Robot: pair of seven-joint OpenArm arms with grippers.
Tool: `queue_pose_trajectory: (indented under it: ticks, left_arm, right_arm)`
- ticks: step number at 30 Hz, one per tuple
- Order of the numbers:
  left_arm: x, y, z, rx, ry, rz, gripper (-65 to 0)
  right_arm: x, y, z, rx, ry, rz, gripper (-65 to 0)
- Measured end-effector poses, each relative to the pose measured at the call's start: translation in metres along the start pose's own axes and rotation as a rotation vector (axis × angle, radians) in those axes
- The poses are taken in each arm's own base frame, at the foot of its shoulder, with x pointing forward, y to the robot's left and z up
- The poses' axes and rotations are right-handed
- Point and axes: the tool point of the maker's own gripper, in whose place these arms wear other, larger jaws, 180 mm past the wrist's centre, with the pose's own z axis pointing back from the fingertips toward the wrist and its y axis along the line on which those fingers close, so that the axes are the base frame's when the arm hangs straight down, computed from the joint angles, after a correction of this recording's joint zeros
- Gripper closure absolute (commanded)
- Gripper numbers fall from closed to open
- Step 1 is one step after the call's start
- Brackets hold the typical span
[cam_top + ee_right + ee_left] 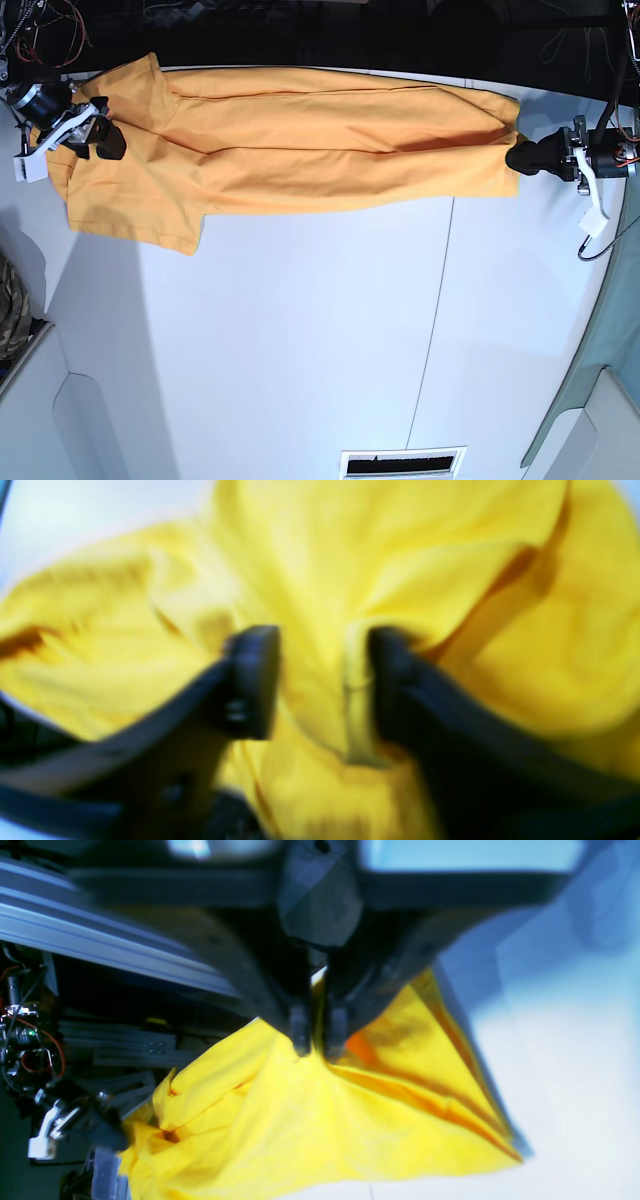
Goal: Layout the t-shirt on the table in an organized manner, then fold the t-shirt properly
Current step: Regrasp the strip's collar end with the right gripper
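Note:
The orange-yellow t-shirt lies stretched in a long wrinkled band along the far edge of the white table. My left gripper is at its right end. In the left wrist view the fingers stand almost together, and the cloth is gathered to a point at the gripper's tips. My right gripper sits over the shirt's end on the left. In the blurred right wrist view its jaws are wide apart over loose fabric, with a hem fold against one finger.
A thin dark seam crosses the tabletop. Camouflage cloth shows at the left edge, and a slotted plate at the near edge. Beyond the far table edge are metal rails and wiring.

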Motion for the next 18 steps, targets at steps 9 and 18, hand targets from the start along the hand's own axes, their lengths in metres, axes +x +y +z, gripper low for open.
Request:
queue_pose_trajectory:
  ticks: [9, 18]
  left_arm:
    - [-0.002, -0.001, -0.002, -0.004, 0.003, 0.004, -21.6]
    - [-0.003, -0.001, -0.002, -0.004, 0.003, 0.005, -21.6]
  right_arm:
    - [0.089, -0.026, 0.004, -0.12, -0.214, 0.061, -35.9]
    - [0.099, -0.069, -0.044, -0.195, -0.152, -0.084, -35.8]
